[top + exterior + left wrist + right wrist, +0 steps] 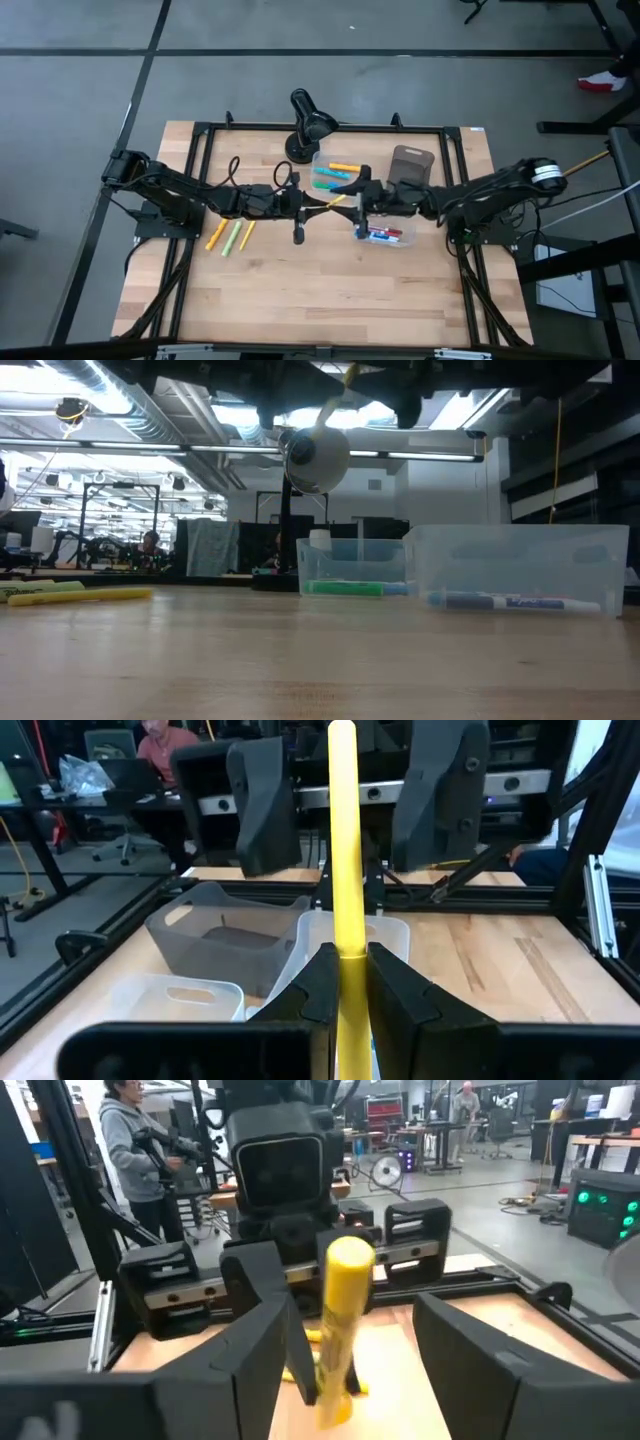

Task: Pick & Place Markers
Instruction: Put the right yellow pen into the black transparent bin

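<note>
We find both arms meeting above the middle of the wooden surface (300,290). The left hand (352,982) is clamped on a yellow marker (345,840), which stands tilted but roughly upright between its fingers. The right hand (350,1350) stands with its fingers spread wide, one on either side of the marker, neither touching it.

From the marker, one clear bin (322,160) with green, orange and blue markers sits at about one o'clock in the high view; a second clear bin (405,243) holding blue and red markers lies at four o'clock. Three loose markers (232,236), orange, green and yellow, lie on the surface at eight o'clock.
</note>
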